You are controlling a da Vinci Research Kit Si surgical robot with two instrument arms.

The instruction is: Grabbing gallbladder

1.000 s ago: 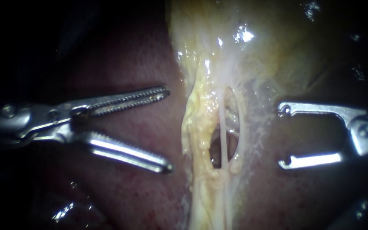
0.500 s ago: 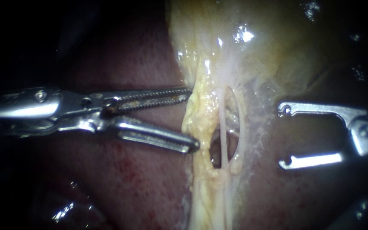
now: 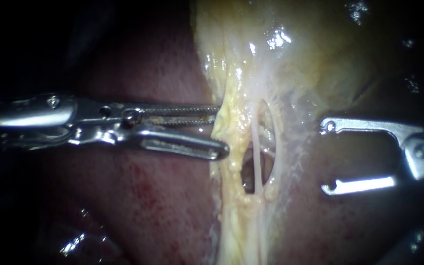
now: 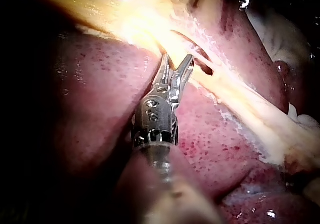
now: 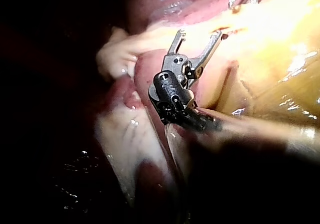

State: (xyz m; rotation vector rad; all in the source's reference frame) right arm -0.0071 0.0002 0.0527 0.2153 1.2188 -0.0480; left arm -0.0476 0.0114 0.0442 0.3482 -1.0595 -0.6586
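Pincer of the left instrument point(image 3: 222, 131) narrowly spread, tips at, perhaps touching, yellow tissue point(image 3: 234, 118) under the gallbladder point(image 3: 280, 64), right instrument's pincer point(image 3: 327, 156) spread wide, well apart, over liver point(image 3: 163, 211)

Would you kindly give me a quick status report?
Left steel instrument jaws open at pale yellow gallbladder edge. Right steel instrument jaws open, clear. Nothing obstructing.

Dark red, wet liver point(image 3: 148, 211) underlies everything; the pale yellow gallbladder point(image 3: 290, 64) and its fatty strand point(image 3: 234, 218) lie on it.

surg. lab bench: liver point(image 3: 143, 201), gallbladder point(image 3: 315, 54) laid bare
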